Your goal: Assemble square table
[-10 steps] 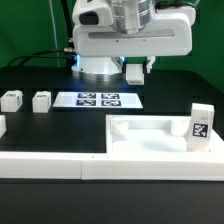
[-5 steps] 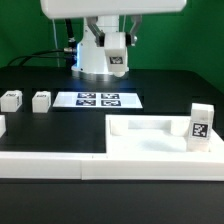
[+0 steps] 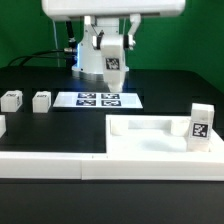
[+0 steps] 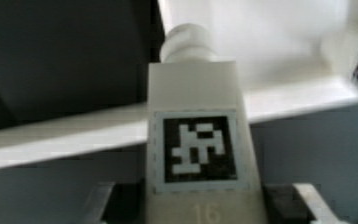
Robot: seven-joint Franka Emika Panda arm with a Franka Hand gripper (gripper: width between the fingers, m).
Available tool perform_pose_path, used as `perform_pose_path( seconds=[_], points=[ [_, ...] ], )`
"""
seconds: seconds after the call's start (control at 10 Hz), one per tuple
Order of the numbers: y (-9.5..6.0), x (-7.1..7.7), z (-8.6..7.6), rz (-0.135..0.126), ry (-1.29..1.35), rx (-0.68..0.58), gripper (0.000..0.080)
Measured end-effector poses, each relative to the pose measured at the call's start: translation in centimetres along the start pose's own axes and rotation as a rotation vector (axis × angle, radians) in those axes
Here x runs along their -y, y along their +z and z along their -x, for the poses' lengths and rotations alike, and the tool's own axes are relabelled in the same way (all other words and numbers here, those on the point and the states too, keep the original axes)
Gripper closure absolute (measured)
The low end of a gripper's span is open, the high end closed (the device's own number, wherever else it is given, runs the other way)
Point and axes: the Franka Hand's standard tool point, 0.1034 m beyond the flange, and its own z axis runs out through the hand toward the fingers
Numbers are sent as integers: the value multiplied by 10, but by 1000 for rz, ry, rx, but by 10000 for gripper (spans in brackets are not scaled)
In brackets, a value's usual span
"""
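A tagged white leg (image 3: 114, 62) is held tight between the jaws, high above the black tabletop (image 3: 165, 90). The big white slab (image 3: 145, 138) is laid near the front. A second leg (image 3: 200, 125) is stood upright at its end on the exterior view's right. A third leg (image 3: 11, 99) and a fourth leg (image 3: 41, 99) are set side by side on the exterior view's left.

1. The arm (image 3: 110, 8) is reaching in from above and hanging over the front part of the white frame (image 3: 98, 99).
2. The gripper (image 3: 113, 48) is pointing downward, well above the white frame and not touching it.
3. Its fingers (image 4: 115, 198) are clamping a leg (image 4: 201, 120) from both sides, with the leg's tag facing the wrist camera.
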Motion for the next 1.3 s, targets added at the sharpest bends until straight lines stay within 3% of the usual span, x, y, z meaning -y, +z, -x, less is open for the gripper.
perform_pose_path(
  seconds=[0.1, 0.3, 0.4, 0.8, 1.0, 1.3],
  points=[
    [7, 3, -6, 5, -11, -59, 509],
    [7, 6, -44, 6, 41, -309, 509],
    [22, 5, -25, 19, 20, -267, 509],
    [24, 3, -23, 22, 8, -231, 508],
    [41, -3, -10, 40, -10, -208, 508],
    [56, 2, -3, 44, -10, -192, 508]
  ],
)
